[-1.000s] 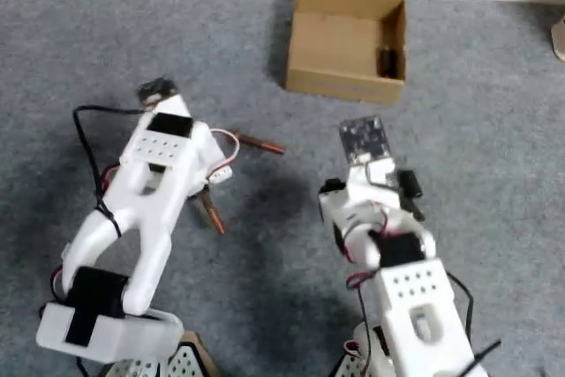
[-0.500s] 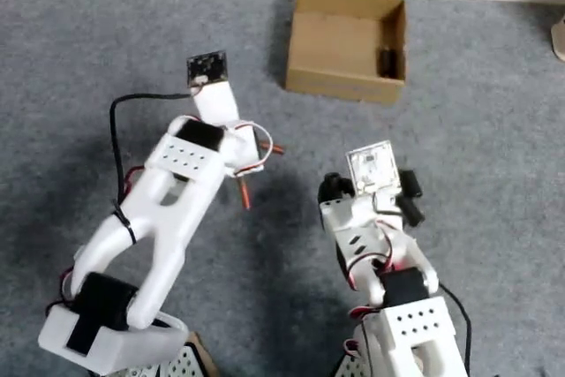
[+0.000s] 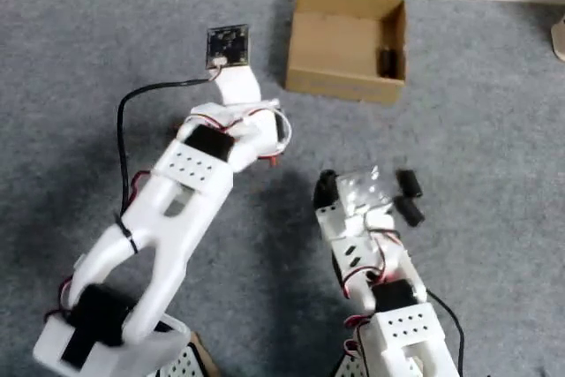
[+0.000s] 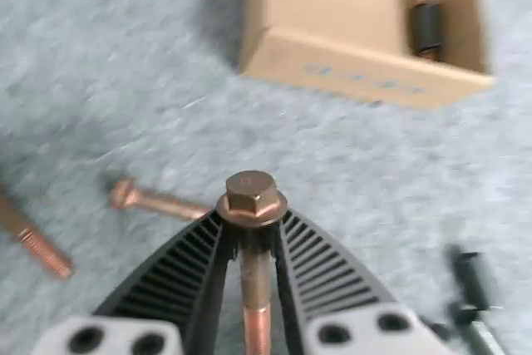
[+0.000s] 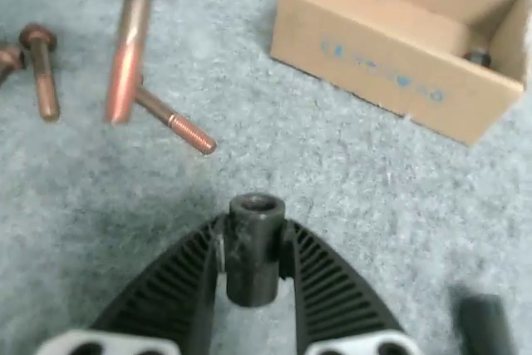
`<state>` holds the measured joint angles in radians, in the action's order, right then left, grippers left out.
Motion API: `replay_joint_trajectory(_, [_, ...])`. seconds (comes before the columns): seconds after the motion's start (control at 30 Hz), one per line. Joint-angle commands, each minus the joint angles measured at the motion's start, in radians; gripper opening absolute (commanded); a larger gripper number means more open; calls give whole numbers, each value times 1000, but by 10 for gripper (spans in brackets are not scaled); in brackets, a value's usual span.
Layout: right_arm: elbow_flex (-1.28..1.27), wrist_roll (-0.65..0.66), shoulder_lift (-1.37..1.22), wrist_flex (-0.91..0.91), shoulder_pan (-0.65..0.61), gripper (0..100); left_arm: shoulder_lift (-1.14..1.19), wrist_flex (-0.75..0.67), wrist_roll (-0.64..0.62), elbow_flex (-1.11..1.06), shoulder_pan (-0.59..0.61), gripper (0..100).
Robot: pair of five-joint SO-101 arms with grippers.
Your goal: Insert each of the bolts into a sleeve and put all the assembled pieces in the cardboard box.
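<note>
My left gripper (image 4: 252, 224) is shut on a copper bolt (image 4: 252, 199), held head-up above the carpet. My right gripper (image 5: 253, 234) is shut on a black sleeve (image 5: 253, 243) whose open bore faces up. In the right wrist view the held bolt (image 5: 126, 54) hangs ahead of the sleeve. From above, the left gripper (image 3: 270, 147) and the right gripper (image 3: 328, 188) stand close together mid-table. The cardboard box (image 3: 328, 43) sits beyond them with one black piece (image 3: 386, 61) inside. Three loose bolts (image 5: 40, 68) (image 5: 174, 126) lie on the carpet.
Two loose black sleeves (image 3: 408, 183) (image 3: 410, 212) lie just right of the right gripper. Grey carpet covers the table. A white wall edge runs along the back, behind the box.
The left arm swung forward and to the right, carrying the bolt toward the middle. The right arm only tipped its wrist, with the sleeve still gripped.
</note>
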<state>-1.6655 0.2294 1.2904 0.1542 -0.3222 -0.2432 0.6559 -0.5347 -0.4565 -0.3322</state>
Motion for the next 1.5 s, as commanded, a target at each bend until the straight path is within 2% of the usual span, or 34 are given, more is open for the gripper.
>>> replay_joint_trajectory(0.0, [-44,46,19,-81,-10,5,-133,-68,11,-22,-51,6])
replay_joint_trajectory(0.17, [-38,49,19,-82,-10,5,-208,-226,8,-162,-79,6])
replay_joint_trajectory(0.3, [-38,52,19,-85,-35,5,-237,-420,-3,-300,-81,6])
replay_joint_trajectory(0.4, [-42,52,19,-85,-70,5,-263,-514,-89,-371,-79,6])
replay_joint_trajectory(0.67, [-45,52,21,-82,-81,5,-401,-523,-130,-438,-81,6])
replay_joint_trajectory(1.0, [-42,48,25,-79,-81,5,-447,-528,-130,-516,-162,6])
replay_joint_trajectory(1.3, [-45,46,25,-77,-101,5,-447,-529,-124,-515,-159,6])
replay_joint_trajectory(1.47, [-45,46,25,-77,-130,5,-447,-598,-123,-521,-122,6])
